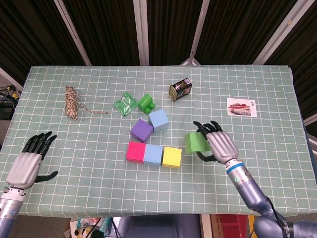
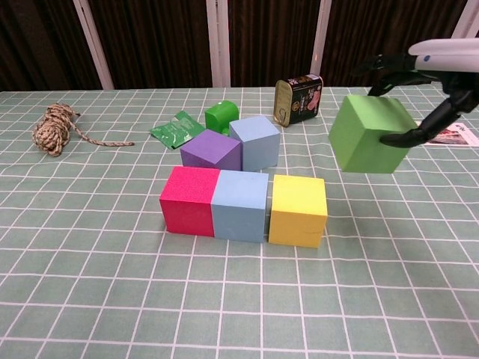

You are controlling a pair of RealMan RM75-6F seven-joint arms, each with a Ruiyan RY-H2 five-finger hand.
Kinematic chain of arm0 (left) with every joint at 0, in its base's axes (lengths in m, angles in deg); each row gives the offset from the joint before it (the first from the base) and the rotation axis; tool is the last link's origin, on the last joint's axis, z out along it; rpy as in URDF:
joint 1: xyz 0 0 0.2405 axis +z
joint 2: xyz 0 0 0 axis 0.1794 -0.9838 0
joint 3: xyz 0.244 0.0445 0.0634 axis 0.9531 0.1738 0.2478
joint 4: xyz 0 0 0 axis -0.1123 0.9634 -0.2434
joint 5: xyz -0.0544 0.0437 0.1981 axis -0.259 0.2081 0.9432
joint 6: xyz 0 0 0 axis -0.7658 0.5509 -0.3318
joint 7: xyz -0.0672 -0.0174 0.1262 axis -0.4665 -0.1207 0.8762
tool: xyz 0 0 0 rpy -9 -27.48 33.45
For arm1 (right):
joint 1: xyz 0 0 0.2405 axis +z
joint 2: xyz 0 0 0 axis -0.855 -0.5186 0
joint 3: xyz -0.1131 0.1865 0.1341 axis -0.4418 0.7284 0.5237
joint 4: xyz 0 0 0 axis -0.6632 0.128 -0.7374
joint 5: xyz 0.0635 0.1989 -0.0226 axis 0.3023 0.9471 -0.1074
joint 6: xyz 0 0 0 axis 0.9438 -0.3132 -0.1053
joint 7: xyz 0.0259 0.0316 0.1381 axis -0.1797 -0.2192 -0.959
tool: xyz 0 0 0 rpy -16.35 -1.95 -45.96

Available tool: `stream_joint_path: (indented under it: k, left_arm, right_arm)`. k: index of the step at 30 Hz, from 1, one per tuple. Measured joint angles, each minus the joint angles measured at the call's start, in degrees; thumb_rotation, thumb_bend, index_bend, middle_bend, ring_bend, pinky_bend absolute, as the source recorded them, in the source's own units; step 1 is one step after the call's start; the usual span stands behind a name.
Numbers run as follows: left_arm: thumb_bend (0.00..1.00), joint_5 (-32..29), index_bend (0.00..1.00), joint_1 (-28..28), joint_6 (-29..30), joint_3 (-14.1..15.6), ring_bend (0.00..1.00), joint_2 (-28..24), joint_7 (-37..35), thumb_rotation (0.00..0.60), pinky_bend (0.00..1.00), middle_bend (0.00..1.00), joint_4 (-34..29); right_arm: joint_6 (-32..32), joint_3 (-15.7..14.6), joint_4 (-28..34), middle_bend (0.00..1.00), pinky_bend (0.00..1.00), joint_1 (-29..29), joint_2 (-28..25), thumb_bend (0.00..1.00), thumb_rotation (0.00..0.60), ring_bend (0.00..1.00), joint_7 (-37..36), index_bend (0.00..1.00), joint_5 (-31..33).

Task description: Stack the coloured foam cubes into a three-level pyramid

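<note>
Left hand (image 1: 26, 166) parked at near-left table edge, fingers spread, holding nothing; well clear of everything.

Rope bundle (image 1: 72, 102) at far left, not task-relevant.

Base row on cloth: pink cube (image 2: 190, 200), light-blue cube (image 2: 239, 205), yellow cube (image 2: 298, 209), faces touching, in a straight line. Just behind: purple cube (image 2: 212, 150) and second blue cube (image 2: 255, 140), touching each other at an angle, not stacked. Green wrapper (image 1: 125, 103), small green piece (image 1: 146, 102), tin can (image 1: 180, 89) further back; photo card (image 1: 241, 107) far right.

Green cube (image 2: 369, 133) airborne, tilted, just right of and above yellow cube. Right hand (image 1: 217, 144) wrapped on it: thumb under/near face, fingers over the far side, so pinching opposite faces.

Handling, judged from look only: foam, so likely very light, squashy, matte and grippy. Low slip risk, but probably springs back on release and may hop or skew. Best hold: two opposite flat faces, mid-height, light squeeze; corners would deform. Needs levelling before set-down, since tilted now. Base cubes unanchored and light, so a side bump would likely shove the row apart. Level two not yet started.
</note>
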Motion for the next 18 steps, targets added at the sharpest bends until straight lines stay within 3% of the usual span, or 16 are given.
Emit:
stream_joint_path:
  k: [11,18]
  left_arm:
    - [0.13,-0.8,0.00,-0.1,-0.5,-0.2,0.00,-0.3,-1.5,0.600,0.00,0.01,0.7]
    - [0.13,-0.5,0.00,-0.1,-0.4,-0.2,0.00,-0.8,-2.9,0.600,0.00,0.01,0.5]
  right_arm:
    - [5.0,1.4,3.3,0.29,0.00,7.3,7.6,0.35,0.600,0.14,13.8,0.00,11.1]
    - [12.4,2.5,6.4,0.30,0.00,11.7,12.0,0.35,0.600,0.15,23.2,0.00,18.8]
